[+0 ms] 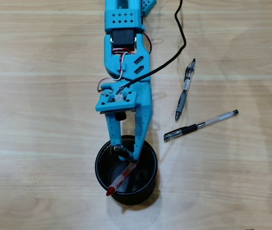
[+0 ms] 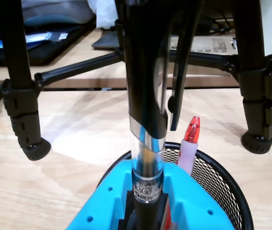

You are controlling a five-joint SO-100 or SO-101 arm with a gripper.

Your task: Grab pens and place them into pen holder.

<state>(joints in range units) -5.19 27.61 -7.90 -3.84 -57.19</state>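
in the overhead view the blue arm (image 1: 124, 62) is reaching down the middle of the wooden table (image 1: 35, 120), and its gripper (image 1: 125, 152) is hanging over the near rim of the black pen holder (image 1: 150, 179), because the cup's open mouth is where a pen has to drop. the red pen (image 1: 121, 178) is already lying inside, leaning across so its red tip is sticking out over the lower left rim; it looks too long to sit flat. in the wrist view the blue fingers (image 2: 108, 201) are closing on a black pen with a clear barrel (image 2: 147, 163), holding it nearly upright over the wire-mesh cup (image 2: 222, 187) so it can slide in end first, and the red pen's tip (image 2: 192, 130) is poking up just beside it. this is judged to be the release step for a second pen. to the right in the overhead view, two pens are waiting well apart from the cup: the grey-blue pen (image 1: 185, 90) lying steeply, and below it the clear pen with the black cap (image 1: 200, 125) lying slantwise.
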